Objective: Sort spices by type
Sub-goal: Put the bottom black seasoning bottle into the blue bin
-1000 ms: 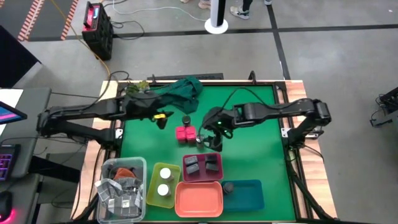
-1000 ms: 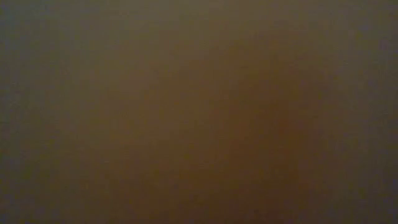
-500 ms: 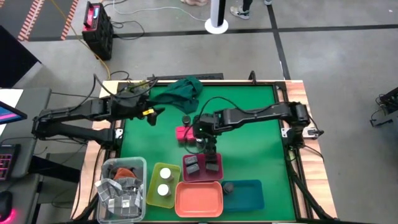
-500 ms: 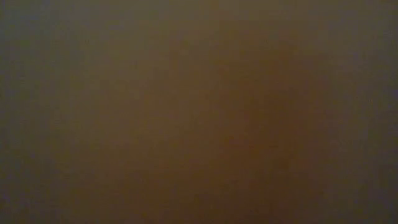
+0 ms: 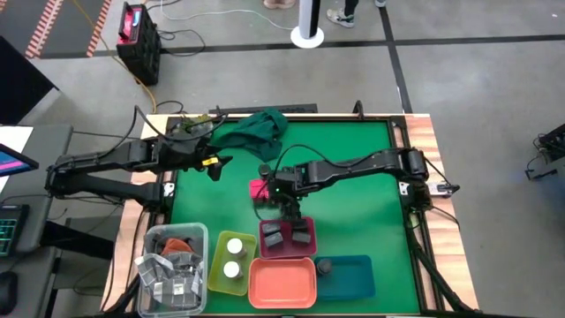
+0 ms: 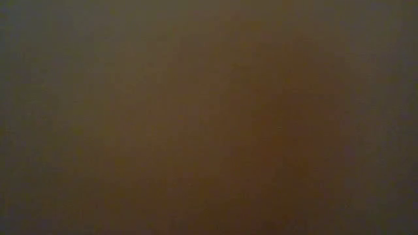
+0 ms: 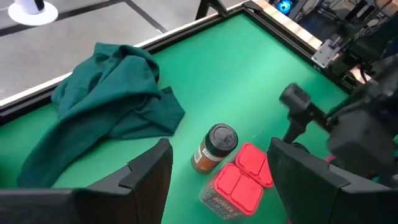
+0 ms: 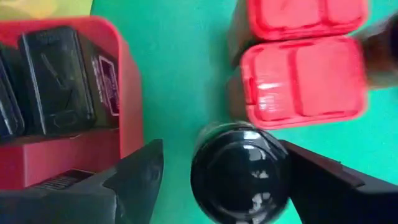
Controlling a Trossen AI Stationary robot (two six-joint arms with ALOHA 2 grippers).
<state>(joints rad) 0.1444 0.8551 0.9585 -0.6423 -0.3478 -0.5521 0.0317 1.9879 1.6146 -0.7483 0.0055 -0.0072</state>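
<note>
Right gripper (image 8: 219, 180) straddles dark jar (image 8: 239, 171) beside 2 pink blocks (image 8: 301, 78).

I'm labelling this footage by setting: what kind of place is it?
Probably a robotics lab or workshop: a green-topped table in a wooden frame on a bare grey floor, cables trailing to a floor box, and coloured sorting trays.
</note>
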